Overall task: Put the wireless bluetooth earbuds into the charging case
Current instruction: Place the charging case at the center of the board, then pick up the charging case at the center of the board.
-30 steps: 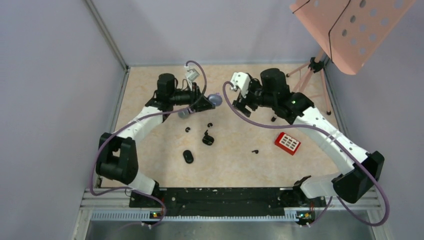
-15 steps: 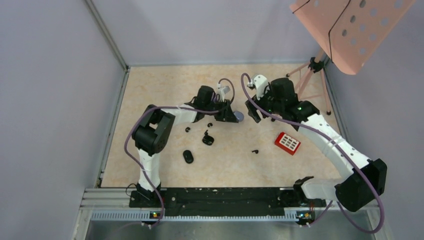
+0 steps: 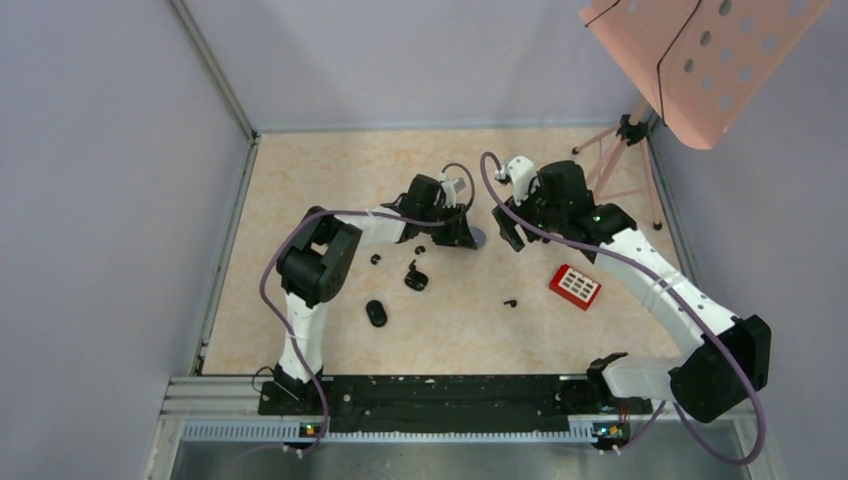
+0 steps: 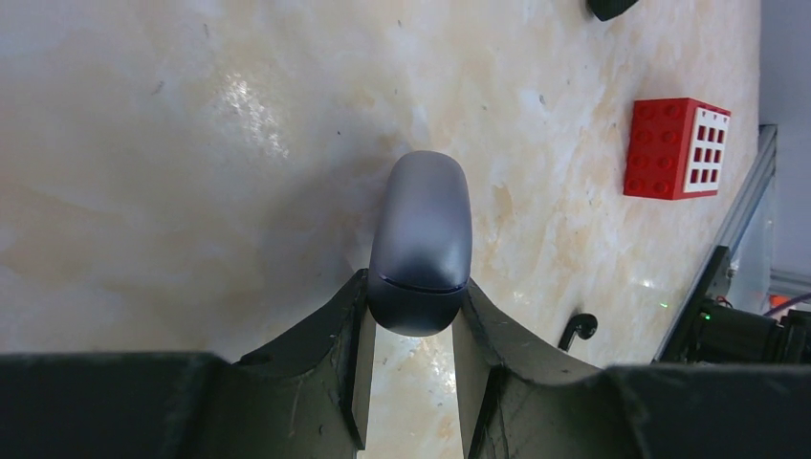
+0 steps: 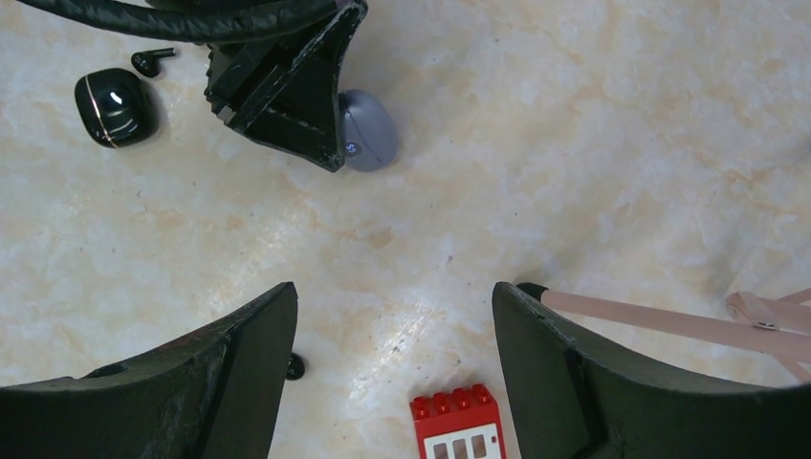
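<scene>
Left gripper (image 4: 414, 296) pinches the lilac-grey case (image 4: 421, 215), perhaps touching the tabletop (image 4: 191, 143); right gripper (image 5: 392, 296) hangs just beside, jaws spread wide.

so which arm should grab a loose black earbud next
Right, probably: the right gripper is open and empty, and a black earbud lies near it, while the left gripper is shut on the grey case.

- Desk (image 3: 300, 180): beige marbled top, centre of the top view.
- Walls (image 3: 100, 200): plain pale lilac at left, rear and right.
- Metal corner post (image 3: 213, 72): diagonal, upper left.
- Pink perforated stand (image 3: 700, 50): upper right; its tripod legs (image 5: 660, 321) rest on the desk.
- Slotted metal rail (image 3: 450, 431): bottom edge.
</scene>
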Motion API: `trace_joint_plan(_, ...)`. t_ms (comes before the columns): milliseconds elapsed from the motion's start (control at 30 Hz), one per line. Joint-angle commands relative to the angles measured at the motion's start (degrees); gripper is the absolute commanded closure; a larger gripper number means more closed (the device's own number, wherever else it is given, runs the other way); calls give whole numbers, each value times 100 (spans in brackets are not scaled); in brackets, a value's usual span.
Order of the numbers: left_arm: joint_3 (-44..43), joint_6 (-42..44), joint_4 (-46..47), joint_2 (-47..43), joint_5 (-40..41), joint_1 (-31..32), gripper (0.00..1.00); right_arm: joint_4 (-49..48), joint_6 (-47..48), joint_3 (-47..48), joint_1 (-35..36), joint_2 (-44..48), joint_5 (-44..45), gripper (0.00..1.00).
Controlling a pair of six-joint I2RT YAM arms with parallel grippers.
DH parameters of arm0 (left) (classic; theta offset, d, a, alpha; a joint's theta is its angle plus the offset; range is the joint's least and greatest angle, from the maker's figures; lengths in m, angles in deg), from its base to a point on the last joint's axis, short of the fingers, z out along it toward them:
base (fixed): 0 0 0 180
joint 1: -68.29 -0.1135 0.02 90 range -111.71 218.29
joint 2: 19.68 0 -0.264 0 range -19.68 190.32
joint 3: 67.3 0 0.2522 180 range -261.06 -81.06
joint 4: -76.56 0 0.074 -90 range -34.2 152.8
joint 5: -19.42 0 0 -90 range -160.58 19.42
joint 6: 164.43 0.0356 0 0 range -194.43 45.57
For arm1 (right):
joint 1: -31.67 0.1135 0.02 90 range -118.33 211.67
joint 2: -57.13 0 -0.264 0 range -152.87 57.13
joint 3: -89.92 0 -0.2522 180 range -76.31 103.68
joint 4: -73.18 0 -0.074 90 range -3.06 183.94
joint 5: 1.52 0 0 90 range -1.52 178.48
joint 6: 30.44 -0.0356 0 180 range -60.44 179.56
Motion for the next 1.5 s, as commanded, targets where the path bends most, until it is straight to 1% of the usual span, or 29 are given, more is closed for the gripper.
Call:
trace_joint_plan(0, -254, 312, -394, -148, 496, -35, 69, -110, 14, 34, -68, -124, -16, 26)
trace_joint_plan(100, -311, 555, -598, -285, 519, -63, 61, -127, 73, 146, -72, -269, -56, 26)
trace_joint_plan(200, -348, 817, -774, -490, 603, -119, 52, -168, 92, 234, -65, -437, -132, 26)
trace_joint_plan(300, -343, 1054, -992, -764, 760, -211, 46, -280, 89, 295, -70, -601, -211, 27)
trace_joint_plan(433, -208, 1227, -1173, -1163, 630, -429, 40, -407, 77, 402, -70, -815, -319, 27)
trace_joint_plan(567, -59, 1222, -1292, -1743, 667, -870, 40, -514, 128, 464, -66, -1000, -649, 29)
trace_joint_plan(633, -49, 1238, -1426, -2080, 686, -1204, 41, -626, 194, 433, -39, -1153, -1081, 31)
trace_joint_plan(733, -180, 1283, -1904, -2485, 697, -1741, 42, -796, 869, 372, 146, -1427, -2160, 39)
trace_joint_plan(767, -218, 1302, -2084, -2612, 742, -1904, 43, -984, 1110, 301, 257, -1502, -2231, 40)
trace_joint_plan(900, -118, 1343, -2894, -3147, 813, -2445, 43, -1561, 1919, 303, 737, -2047, -2183, 40)
trace_joint_plan(1000, 174, 1447, -3423, -3527, 900, -2753, 44, -1587, 2226, 588, 994, -2544, -2254, 40)
trace_joint_plan(1067, 436, 1400, -3631, -3778, 935, -2933, 44, -1605, 2541, 736, 1195, -2818, -2136, 41)
trace_joint_plan(1133, 751, 1270, -3660, -4024, 872, -3123, 44, -1721, 2748, 829, 1352, -3084, -1870, 44)
trace_joint_plan(1233, 1167, 983, -3478, -4411, 850, -3253, 45, -1952, 2942, 894, 1504, -3427, -1533, 44)
trace_joint_plan(1267, 1284, 891, -3403, -4509, 845, -3397, 45, -2000, 3015, 907, 1552, -3520, -1428, 44)
trace_joint_plan(1467, 1483, 791, -3389, -4864, 870, -3694, 46, -2209, 3347, 872, 1761, -3776, -1248, 43)
